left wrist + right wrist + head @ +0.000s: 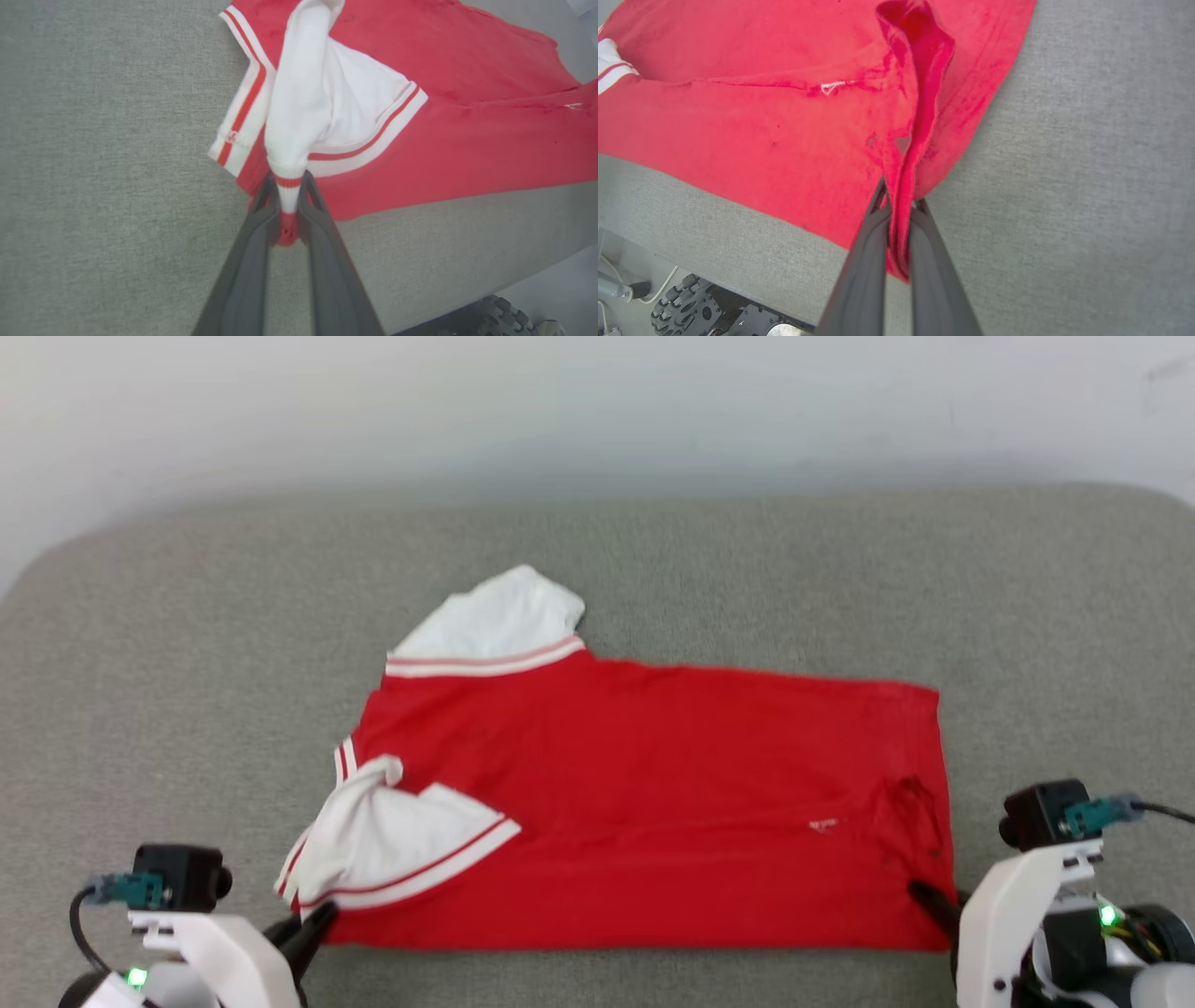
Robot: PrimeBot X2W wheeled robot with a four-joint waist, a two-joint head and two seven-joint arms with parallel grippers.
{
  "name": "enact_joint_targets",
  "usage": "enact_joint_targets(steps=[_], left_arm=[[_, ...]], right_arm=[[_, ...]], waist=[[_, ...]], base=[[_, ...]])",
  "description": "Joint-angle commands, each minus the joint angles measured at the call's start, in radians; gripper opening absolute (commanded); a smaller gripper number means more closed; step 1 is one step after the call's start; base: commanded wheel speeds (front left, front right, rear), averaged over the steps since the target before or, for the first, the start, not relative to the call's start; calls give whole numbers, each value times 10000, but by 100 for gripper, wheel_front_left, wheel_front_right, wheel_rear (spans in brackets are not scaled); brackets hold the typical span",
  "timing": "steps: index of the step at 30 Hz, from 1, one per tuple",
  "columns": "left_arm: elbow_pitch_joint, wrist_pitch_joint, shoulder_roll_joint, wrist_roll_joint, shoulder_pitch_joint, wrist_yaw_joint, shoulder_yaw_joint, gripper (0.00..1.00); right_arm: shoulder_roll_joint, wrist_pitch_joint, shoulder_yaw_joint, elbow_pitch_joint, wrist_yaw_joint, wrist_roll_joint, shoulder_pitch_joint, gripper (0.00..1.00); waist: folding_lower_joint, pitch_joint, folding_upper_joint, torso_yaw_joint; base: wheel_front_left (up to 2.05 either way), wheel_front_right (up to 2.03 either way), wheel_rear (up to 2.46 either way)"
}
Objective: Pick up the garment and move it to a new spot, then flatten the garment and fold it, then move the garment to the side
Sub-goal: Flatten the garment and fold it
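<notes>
The garment (644,793), a red jersey T-shirt with white red-striped sleeve ends, lies spread sideways on the grey surface, plain red side up. My left gripper (313,926) is shut on the near sleeve's striped cuff; in the left wrist view the white cuff (288,184) is pinched between the dark fingers (256,233) of the left gripper (288,186). My right gripper (924,896) is shut on the garment's near right corner; the right wrist view shows a raised red fold (906,196) clamped between its fingers (871,252) at the right gripper (900,203).
The grey cushioned surface (187,644) stretches wide on all sides of the shirt, with a pale wall (597,401) behind it. Its near edge drops off just below the shirt, and the robot's wheeled base (691,303) shows under that edge.
</notes>
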Motion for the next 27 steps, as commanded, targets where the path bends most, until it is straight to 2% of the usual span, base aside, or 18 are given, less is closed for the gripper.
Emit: enact_joint_targets(steps=[1, 7, 10, 13, 17, 18, 19, 20, 21, 22, 23, 27], left_arm=[[-95, -20, 121, -47, 294, 128, 30, 0], [-450, 151, 235, -366, 1227, 562, -19, 0], [-259, 169, -43, -734, 1652, 665, -72, 0], [199, 107, -365, -976, 1842, 520, -193, 0], [1065, 94, -896, -1260, 1730, 83, -378, 0], [1276, 47, -996, -1271, 1614, 0, -359, 0], [1458, -59, -1118, -1324, 1492, -112, -311, 11], [1648, -51, -1225, -1387, 1440, -238, -334, 33], [1797, -35, -1250, -1357, 1405, -337, -378, 49], [1909, -179, -1273, -1292, 1277, -381, -312, 88], [1992, -307, -1292, -1238, 1156, -419, -261, 100], [2211, -551, -1208, -1033, 892, -639, -194, 100]], right_arm=[[-83, 75, -72, -126, -8, 40, 272, 0], [63, 396, -301, -595, -9, 103, 1324, 0], [287, 412, -447, -481, -9, 47, 1813, 0], [478, 285, -563, -102, -8, -16, 2198, 0], [687, -356, -639, 568, -8, 64, 2346, 0], [720, -589, -631, 730, -8, 94, 2345, 16], [690, -868, -563, 862, -8, 64, 2314, 42], [702, -1186, -510, 971, -8, 108, 2267, 100], [659, -1509, -417, 1018, -8, 108, 2235, 100], [614, -1881, -333, 1022, -8, 113, 2204, 100], [606, -2243, -286, 1035, -8, 161, 2183, 100], [554, -3897, -139, 922, -6, 27, 2062, 100]], waist=[[0, -469, 0, 113], [0, -886, 0, 237], [0, -928, 0, 249], [0, -884, 0, 258], [0, -806, 0, 254], [0, -795, 0, 257], [0, -790, 0, 267], [0, -792, 0, 270], [0, -802, 0, 266], [0, -811, 0, 265], [0, -822, 0, 268], [0, -897, 0, 277]], base=[[0, 0, 0], [0, 0, 0], [0, 0, 0], [0, 0, 0], [0, 0, 0], [0, 0, 0], [0, 0, 0], [0, 0, 0], [0, 0, 0], [0, 0, 0], [0, 0, 0], [0, 0, 0]])
